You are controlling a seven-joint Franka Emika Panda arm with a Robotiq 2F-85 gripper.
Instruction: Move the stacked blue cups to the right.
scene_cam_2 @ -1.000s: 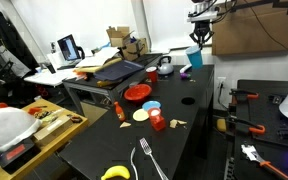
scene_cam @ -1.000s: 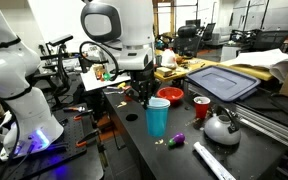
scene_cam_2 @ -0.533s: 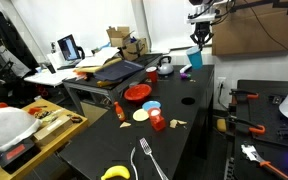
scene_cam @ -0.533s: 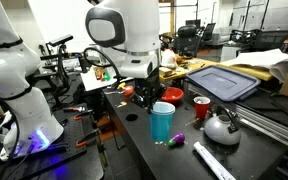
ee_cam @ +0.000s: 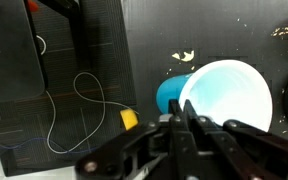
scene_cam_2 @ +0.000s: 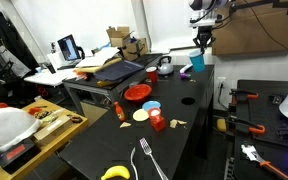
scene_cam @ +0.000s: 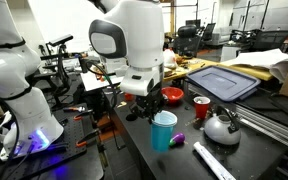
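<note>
Position of the stacked blue cups [scene_cam: 164,131]: upright above the black table [scene_cam: 136,158], directly below the arm. Their long axis runs vertical, and the wrist view looks straight down into the open mouth [ee_cam: 230,100].

Gripper [ee_cam: 182,118]: the fingers are drawn almost together. They sit at the 9 o'clock edge of the rim as the wrist view shows it, so the wall of the cups appears to be pinched between them. The body of the cups lies at 3 o'clock from the fingertips. The hold is therefore off-centre, on one side of the rim rather than around the body.

The base hangs clear of the table.

Surroundings, in an exterior view: the kettle [scene_cam: 221,125] stands at 3 o'clock from the cups, near but apart. The red cup [scene_cam: 200,106] stands at 2 o'clock.

Judgement: any sideways carry turns on this one-sided pinch. The cups hang beside the fingers and may tilt or swing. The path towards the kettle side allows little room.
</note>
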